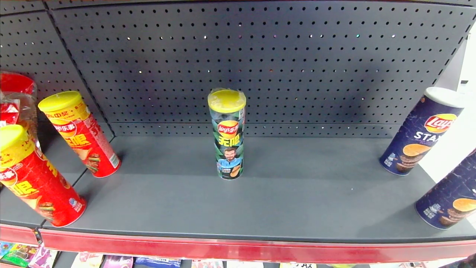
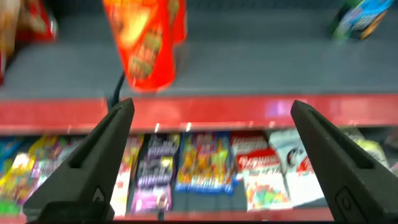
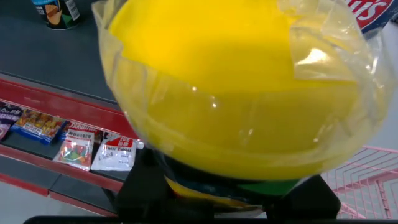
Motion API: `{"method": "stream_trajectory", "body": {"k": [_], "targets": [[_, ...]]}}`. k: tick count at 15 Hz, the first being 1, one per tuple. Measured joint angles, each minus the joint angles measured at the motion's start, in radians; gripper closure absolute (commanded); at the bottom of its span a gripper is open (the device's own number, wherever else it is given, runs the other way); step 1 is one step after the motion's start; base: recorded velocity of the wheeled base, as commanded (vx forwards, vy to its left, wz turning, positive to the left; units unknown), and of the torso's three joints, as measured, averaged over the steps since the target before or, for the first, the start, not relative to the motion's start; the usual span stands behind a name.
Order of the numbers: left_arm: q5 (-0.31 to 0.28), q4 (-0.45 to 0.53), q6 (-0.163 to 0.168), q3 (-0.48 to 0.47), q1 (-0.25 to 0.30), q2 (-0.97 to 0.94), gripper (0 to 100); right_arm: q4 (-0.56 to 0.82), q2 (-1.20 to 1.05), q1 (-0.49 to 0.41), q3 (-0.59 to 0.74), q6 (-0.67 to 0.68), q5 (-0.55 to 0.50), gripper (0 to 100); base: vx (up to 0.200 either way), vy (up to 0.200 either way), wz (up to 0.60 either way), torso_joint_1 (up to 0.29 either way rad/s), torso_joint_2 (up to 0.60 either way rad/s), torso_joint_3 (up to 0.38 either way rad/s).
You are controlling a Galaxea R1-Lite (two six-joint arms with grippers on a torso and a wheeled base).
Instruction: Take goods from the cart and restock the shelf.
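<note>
Although the left gripper (image 2: 212, 106) is seen with its fingers spread wide and nothing between them, low before the red front lip of the shelf (image 1: 297, 201), a yellow-lidded can (image 3: 236, 87) is clamped in the right gripper (image 3: 227, 186). This can is held out in front of the shelf, with the pink wire cart (image 3: 373, 180) just beside it. The step in hand is therefore judged to be the carry from cart to shelf, with the placing not yet done. For the next move, the held can would need to be raised over the front lip and set down upright on bare shelf. A green band is glimpsed under its lid, so a spot beside the matching can is likely wanted, approached without its neighbour being knocked.

From the left, a red-topped item (image 1: 15, 93) in clear wrap is cut off at the edge and cannot be identified. Two red cans are counted, one near the front (image 1: 37, 178) and one farther back (image 1: 80, 134). One green can (image 1: 228, 137) stands mid-shelf. Two blue cans are counted at the right, one behind (image 1: 420, 134) and one in front (image 1: 452, 197). With the held one, six cans are counted. Snack packets (image 2: 199, 162) lie on the tier below.
</note>
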Motion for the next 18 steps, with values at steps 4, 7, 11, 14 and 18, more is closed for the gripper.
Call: {"method": "stream_trajectory", "body": {"k": [4,7,11,14,18], "targets": [[-0.135,0.007,0.001,-0.153,-0.03,0.074,0,0.0,-0.028,-0.001,0.023,0.015,-0.002,100,0.0,0.0,0.0,0.0,0.0,0.0],[-0.211,0.06,0.007,-0.175,-0.044,0.079,0,0.001,-0.036,-0.002,0.03,0.015,-0.007,100,0.0,0.0,0.0,0.0,0.0,0.0],[-0.345,0.062,0.023,-0.211,-0.047,0.178,0,0.0,-0.021,-0.002,0.028,0.015,-0.007,100,0.0,0.0,0.0,0.0,0.0,0.0],[-0.382,0.048,0.036,-0.253,-0.047,0.303,0,0.0,-0.004,-0.001,0.026,0.011,-0.003,100,0.0,0.0,0.0,0.0,0.0,0.0],[-0.414,-0.125,0.037,-0.351,-0.048,0.608,0,0.0,0.025,0.007,-0.006,0.007,0.061,100,0.0,0.0,0.0,0.0,0.0,0.0]]}}
